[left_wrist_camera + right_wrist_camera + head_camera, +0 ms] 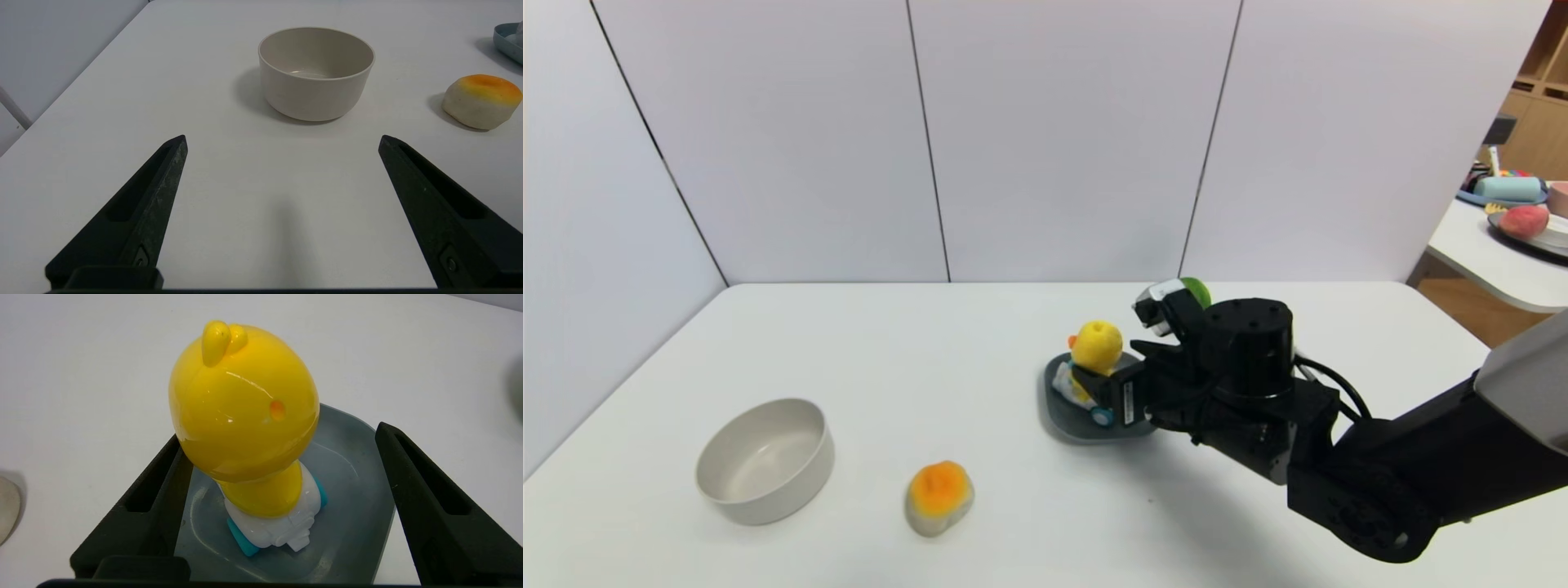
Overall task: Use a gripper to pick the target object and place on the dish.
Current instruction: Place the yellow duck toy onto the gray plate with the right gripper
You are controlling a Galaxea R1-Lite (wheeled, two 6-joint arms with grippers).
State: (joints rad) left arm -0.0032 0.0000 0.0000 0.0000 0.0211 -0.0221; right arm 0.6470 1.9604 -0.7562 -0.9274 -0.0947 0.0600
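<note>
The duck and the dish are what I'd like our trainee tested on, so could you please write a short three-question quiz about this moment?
1. True or false: the yellow duck stands upright on its wheeled base inside the grey-blue dish.
2. Multiple choice: the right gripper is (A) shut on the duck, (B) open with a finger on either side of the duck, (C) over the beige bowl.
3. Short answer: which object lies on the table between the bowl and the dish in the head view?

Key
1. True.
2. B.
3. The orange-topped lump. The left gripper is open above bare table, pointing toward the bowl.
</note>
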